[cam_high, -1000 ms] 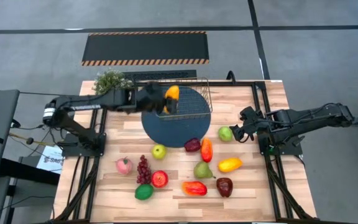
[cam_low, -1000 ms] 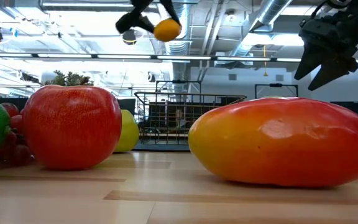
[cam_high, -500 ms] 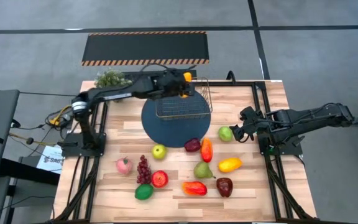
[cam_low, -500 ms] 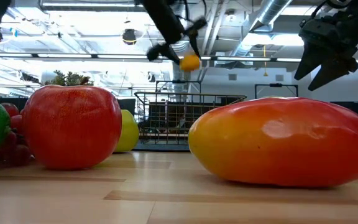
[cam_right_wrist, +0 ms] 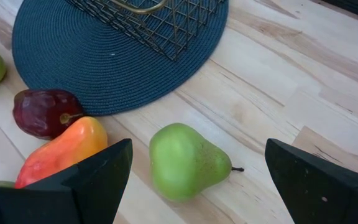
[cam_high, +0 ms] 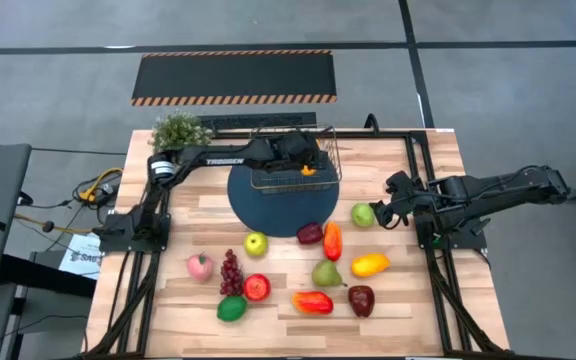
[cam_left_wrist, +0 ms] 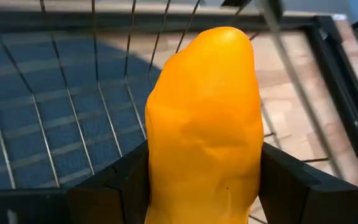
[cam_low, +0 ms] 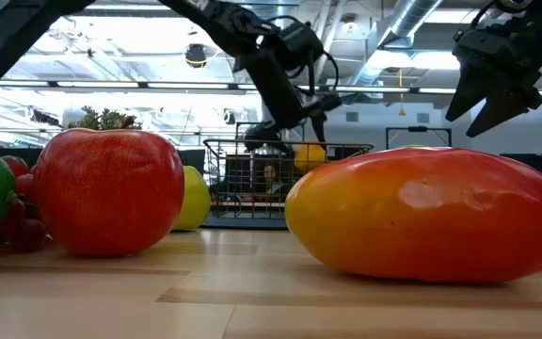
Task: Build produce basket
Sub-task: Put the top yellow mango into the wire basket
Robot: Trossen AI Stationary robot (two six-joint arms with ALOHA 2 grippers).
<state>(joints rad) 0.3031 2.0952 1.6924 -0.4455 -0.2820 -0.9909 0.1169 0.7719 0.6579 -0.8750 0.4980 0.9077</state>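
Observation:
The wire basket (cam_high: 294, 158) stands on a round dark blue mat (cam_high: 280, 205) at the table's far middle. My left gripper (cam_high: 302, 159) reaches into the basket from the left, shut on a yellow-orange fruit (cam_left_wrist: 204, 118), which sits just below the basket's rim in the low view (cam_low: 310, 155). My right gripper (cam_high: 382, 213) hangs open and empty at the right, beside a green pear (cam_right_wrist: 188, 160) that lies on the table. The other produce lies loose on the table's near half. My left gripper pinches the yellow-orange fruit between its two fingers (cam_left_wrist: 124, 180), on its two opposite sides near its lower end (cam_left_wrist: 166, 186). The fingers slant down into the basket from the table's left. The fruit juts out past the fingertips, above the basket's mesh floor (cam_left_wrist: 55, 124).
A green potted plant (cam_high: 178, 130) stands at the far left corner. Loose produce includes a green apple (cam_high: 256, 243), grapes (cam_high: 231, 270), a red apple (cam_high: 257, 287), a lime (cam_high: 232, 308), a mango (cam_high: 312, 301) and a red-orange pepper (cam_high: 369, 265). Bare wood lies along the table's left and right edges.
My left gripper has carried the yellow-orange fruit toward the table's right and far edge, over the basket, then down below its rim. It has stayed shut on the fruit throughout.

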